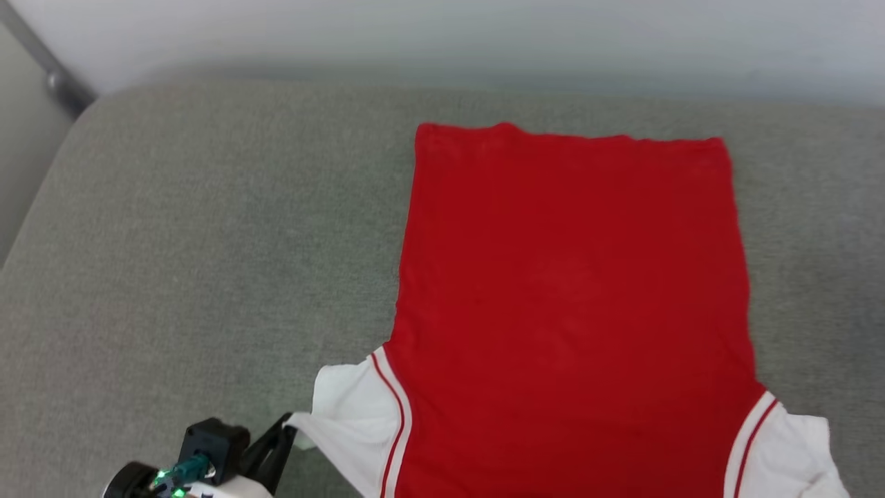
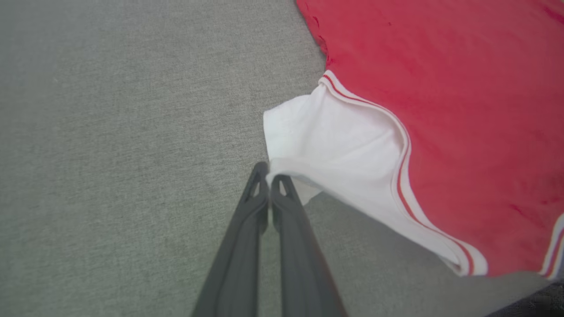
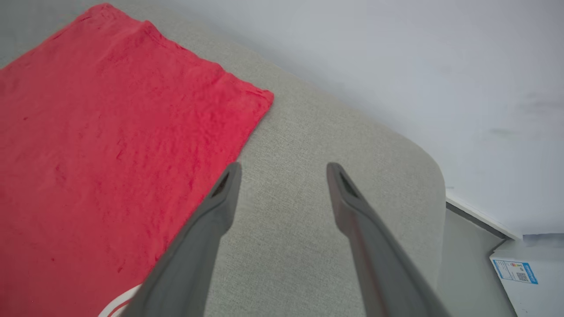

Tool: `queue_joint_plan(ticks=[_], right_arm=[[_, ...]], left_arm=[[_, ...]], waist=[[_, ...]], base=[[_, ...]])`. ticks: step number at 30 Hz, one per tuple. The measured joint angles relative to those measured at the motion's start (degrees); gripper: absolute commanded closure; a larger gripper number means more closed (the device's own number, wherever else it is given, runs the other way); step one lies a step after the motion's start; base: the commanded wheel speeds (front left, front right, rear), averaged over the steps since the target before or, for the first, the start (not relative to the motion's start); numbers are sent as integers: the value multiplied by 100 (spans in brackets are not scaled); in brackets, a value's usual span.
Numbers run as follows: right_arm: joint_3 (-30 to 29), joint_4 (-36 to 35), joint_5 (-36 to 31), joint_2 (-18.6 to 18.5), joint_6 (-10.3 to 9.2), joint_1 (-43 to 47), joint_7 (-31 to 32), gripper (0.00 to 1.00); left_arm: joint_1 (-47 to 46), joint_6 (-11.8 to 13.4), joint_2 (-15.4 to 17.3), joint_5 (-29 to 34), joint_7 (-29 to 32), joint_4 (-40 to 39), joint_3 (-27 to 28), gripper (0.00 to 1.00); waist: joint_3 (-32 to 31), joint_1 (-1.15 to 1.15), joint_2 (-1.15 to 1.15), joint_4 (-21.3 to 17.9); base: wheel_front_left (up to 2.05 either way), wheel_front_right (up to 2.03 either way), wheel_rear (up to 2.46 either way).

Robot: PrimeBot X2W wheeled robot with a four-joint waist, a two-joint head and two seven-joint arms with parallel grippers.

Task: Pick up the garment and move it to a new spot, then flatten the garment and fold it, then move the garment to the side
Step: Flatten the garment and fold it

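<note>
Two claws: your left claw (image 2: 269,174) pinches the garment's (image 1: 574,290) white sleeve (image 2: 326,136) at lower left, your right claw (image 3: 284,169) hangs open; garment lies flat, folding ahead.

One garment (image 1: 574,277), two claws (image 2: 269,174) (image 3: 284,169)
</note>
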Motion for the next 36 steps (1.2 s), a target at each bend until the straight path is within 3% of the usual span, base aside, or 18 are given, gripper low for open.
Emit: queue_joint_plan(ticks=[3,6,13,20,27,32,33,34,36], right_arm=[[331,3,210,-155,0,-677,1000,0],[379,380,483,-57,-1,-1407,1973,0],[558,1029,-51,325,0,-2735,3492,0],[349,1489,-711,669,0,-3455,3944,0],[83,1824,-942,975,-3,-3247,3857,0],[-36,1742,-900,896,-3,-3005,3730,0],[-34,1724,-891,878,-3,-2962,3690,10],[-21,1706,-882,868,-3,-2931,3645,99],[30,1651,-842,853,-3,-2864,3589,100]], left_arm=[[-151,55,-36,119,0,-130,18,100],[-305,101,-81,255,-29,-240,55,100],[-585,178,-166,479,-91,-428,123,100],[-834,194,-354,709,-174,-560,166,100],[-1046,81,-550,861,-280,-557,166,100],[-1109,5,-633,872,-297,-467,155,100],[-1110,-5,-643,871,-298,-450,155,100],[-1108,-9,-652,869,-298,-424,154,100],[-1104,-12,-658,859,-298,-370,157,100]], waist=[[293,0,0,131],[601,1,0,267],[1353,1,0,600],[2145,1,0,921],[2681,0,0,1263],[2742,-2,0,1368],[2721,-2,0,1369],[2696,-2,0,1367],[2635,-1,0,1347]], base=[[0,0,0],[0,0,0],[0,0,0],[0,0,0],[0,0,0],[0,0,0],[0,0,0],[0,0,0],[0,0,0]])
